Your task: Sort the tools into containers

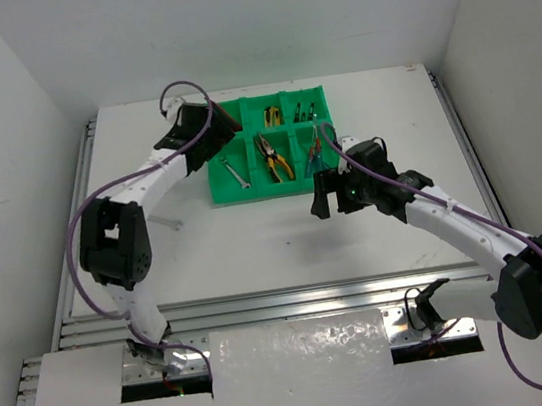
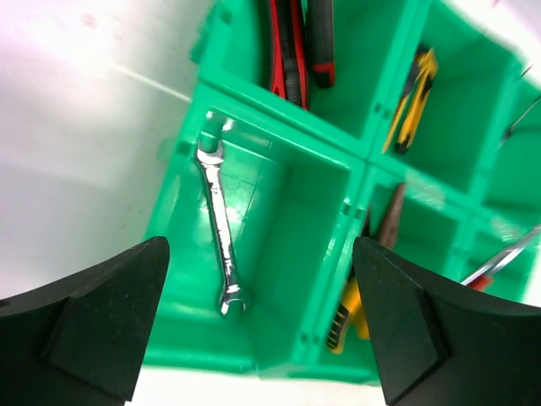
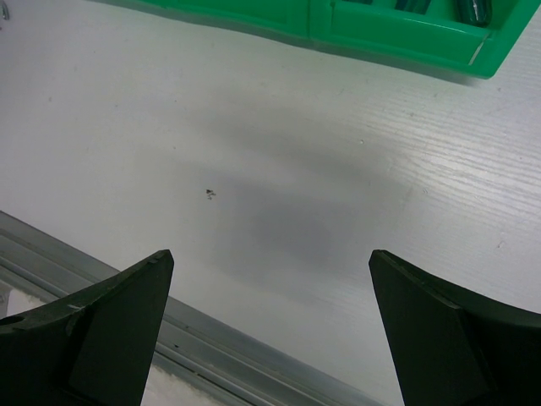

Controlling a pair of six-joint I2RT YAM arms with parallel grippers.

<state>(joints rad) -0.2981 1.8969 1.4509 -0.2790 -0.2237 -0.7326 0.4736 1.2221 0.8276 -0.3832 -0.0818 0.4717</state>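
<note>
The green tray (image 1: 250,194) sits at the table's far middle. My left gripper (image 1: 221,134) hovers over its left side, open and empty. In the left wrist view the left gripper (image 2: 260,254) is above the near-left compartment, where a silver wrench (image 2: 220,228) lies alone. Red and black knives (image 2: 292,42) fill the compartment behind it. A yellow knife (image 2: 412,97) and yellow-handled pliers (image 2: 351,309) lie in the middle compartments. My right gripper (image 1: 329,198) is open and empty over bare table just in front of the tray's right corner; the right gripper (image 3: 270,262) holds nothing.
A thin pale item (image 1: 169,222) lies on the table left of the tray; I cannot tell what it is. Screwdrivers (image 1: 305,113) lie in the tray's right compartments. A metal rail (image 3: 127,296) runs along the near table edge.
</note>
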